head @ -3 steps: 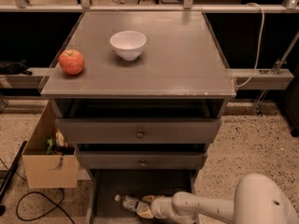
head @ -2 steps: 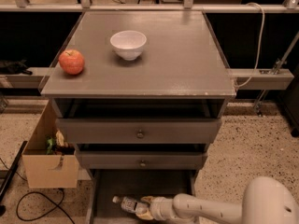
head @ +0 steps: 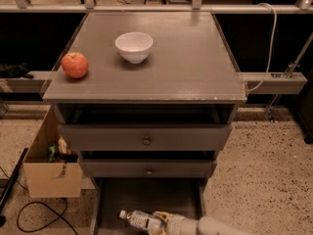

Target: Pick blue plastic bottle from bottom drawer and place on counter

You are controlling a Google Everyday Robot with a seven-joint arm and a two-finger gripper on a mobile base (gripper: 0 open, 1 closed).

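The blue plastic bottle [head: 140, 220] lies on its side on the dark floor of the open bottom drawer [head: 146, 196], white cap pointing left. My gripper [head: 164, 218] reaches in from the lower right on a pale arm [head: 210, 226] and is shut on the bottle's base end, low over the drawer floor. The counter [head: 186, 62] is the broad grey-brown top of the cabinet, above the drawers.
A white bowl [head: 134, 46] and a red apple [head: 75, 64] stand on the counter's left half. Two shut knobbed drawers [head: 146, 141] are above the open one. A cardboard box [head: 51, 173] and black cables [head: 34, 217] are on the floor to the left.
The arm's white elbow has drawn back out of the lower right corner. The bottle has shifted slightly toward the drawer's front together with the gripper.
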